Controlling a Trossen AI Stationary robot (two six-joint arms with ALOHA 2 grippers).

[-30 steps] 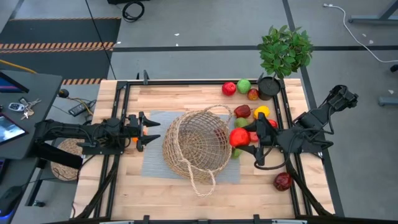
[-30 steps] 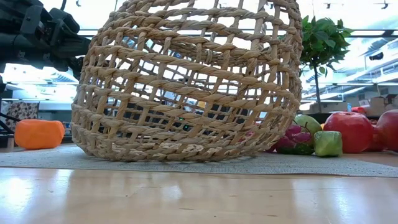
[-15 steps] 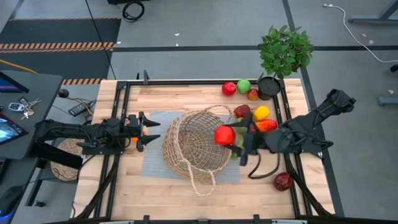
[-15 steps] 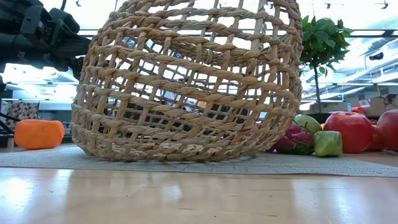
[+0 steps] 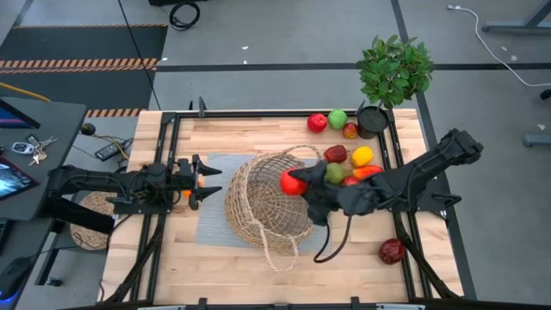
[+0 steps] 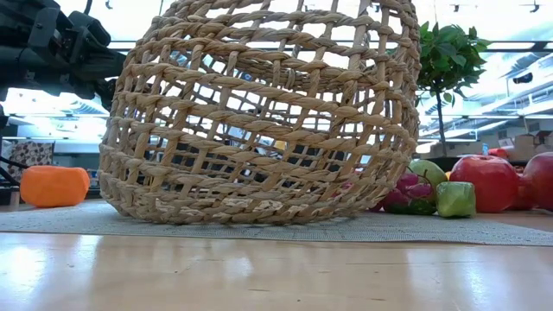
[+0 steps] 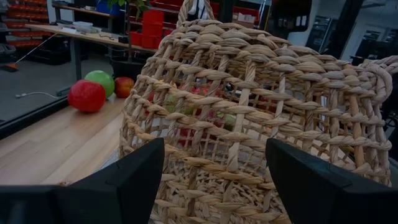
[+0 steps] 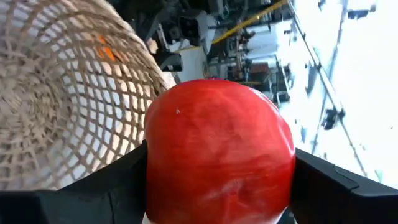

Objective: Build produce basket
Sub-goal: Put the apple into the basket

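High view: one basket (image 5: 271, 200); right gripper (image 5: 303, 185) jaws clamp red fruit (image 5: 292, 182); left gripper (image 5: 209, 182) jaws open, empty.

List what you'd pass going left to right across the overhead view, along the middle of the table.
Left gripper → basket → red apple held in the right gripper → dark red fruit, near the right edge.

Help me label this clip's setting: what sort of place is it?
Probably a lab or workshop, not a kitchen: a wooden table on a bare concrete floor, hazard-striped tape, and red storage bins on shelves behind the basket.
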